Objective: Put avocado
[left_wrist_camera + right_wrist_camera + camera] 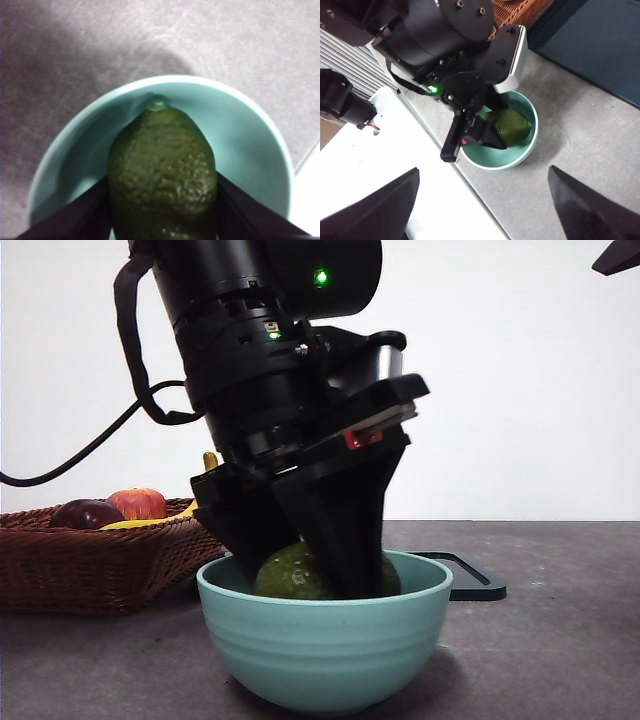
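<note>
Left hand releases the bumpy, dark-green avocado from between two flat black jaws, down inside the smooth, round teal bowl on the grey bench. Right hand hangs high above, jaws spread wide.

The left arm is built of glossy black cylindrical segments, with two small green lights glowing on its housing and a red tab just above the jaws. A black cable loops off its side. A silver-grey plate with dark screws sits beside its green light. Both grippers have matte black, wedge-shaped jaws.
</note>
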`<action>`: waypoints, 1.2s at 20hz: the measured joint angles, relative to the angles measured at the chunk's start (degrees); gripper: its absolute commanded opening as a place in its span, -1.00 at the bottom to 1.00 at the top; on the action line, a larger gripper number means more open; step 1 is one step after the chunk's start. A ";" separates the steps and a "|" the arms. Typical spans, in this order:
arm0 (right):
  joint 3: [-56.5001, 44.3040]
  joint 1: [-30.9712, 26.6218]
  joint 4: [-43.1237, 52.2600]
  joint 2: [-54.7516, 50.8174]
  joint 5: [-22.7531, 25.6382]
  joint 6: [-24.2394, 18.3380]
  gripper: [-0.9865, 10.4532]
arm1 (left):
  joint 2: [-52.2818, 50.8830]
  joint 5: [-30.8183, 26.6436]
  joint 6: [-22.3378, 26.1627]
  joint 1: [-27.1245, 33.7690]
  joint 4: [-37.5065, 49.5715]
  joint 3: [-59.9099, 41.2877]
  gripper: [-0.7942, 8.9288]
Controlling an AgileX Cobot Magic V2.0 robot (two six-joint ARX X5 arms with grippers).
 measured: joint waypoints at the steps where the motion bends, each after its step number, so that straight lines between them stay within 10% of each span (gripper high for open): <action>1: 0.00 0.00 0.00 0.00 0.00 0.00 -0.11 | 0.00 0.00 0.00 -0.24 0.02 0.00 -0.22; 17: 0.00 0.00 0.00 0.00 0.00 0.00 -0.11 | -6.12 0.04 -0.04 0.74 -3.65 7.32 -0.04; 24: 0.00 0.00 0.00 0.00 0.00 0.00 -0.11 | -17.75 0.00 -1.33 13.46 -4.55 7.85 -0.04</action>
